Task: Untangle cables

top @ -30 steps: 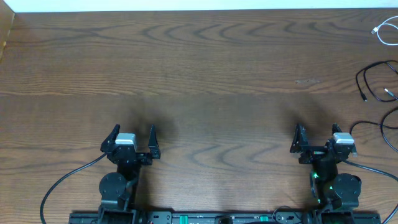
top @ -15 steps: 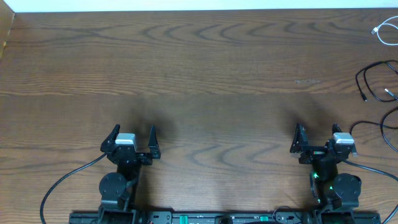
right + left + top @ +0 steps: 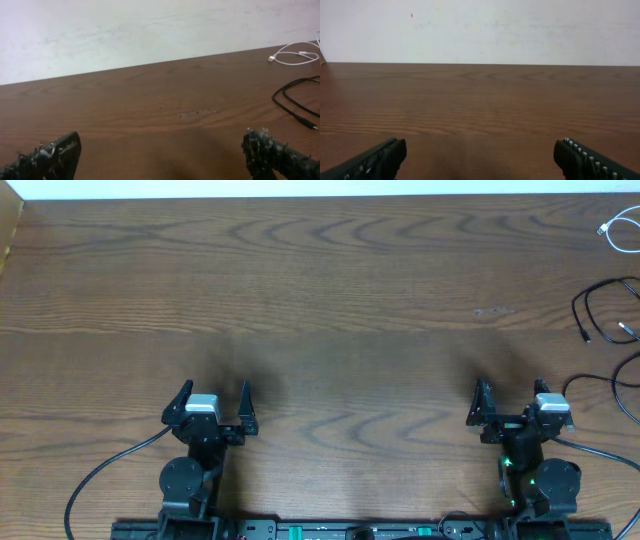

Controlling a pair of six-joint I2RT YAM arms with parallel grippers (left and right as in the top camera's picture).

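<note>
Though looped, the black cable (image 3: 576,307) points its plug (image 3: 585,334) nearward.

Nothing visibly differs from the earlier overhead pictures. The left gripper (image 3: 215,392) and right gripper (image 3: 510,390) show no shift and no change in finger spread, and the black cable (image 3: 590,290) and white cable (image 3: 603,228) trace identical curves on the desk (image 3: 320,300).

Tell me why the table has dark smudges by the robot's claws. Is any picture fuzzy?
Overhead view: they look like soft shadows on the table just beyond the left gripper and right gripper; the wood grain is sharp. Left wrist view: the near fingers are blurred. Right wrist view: tilted and a bit hazy, yet the white cable and black cable show.
</note>
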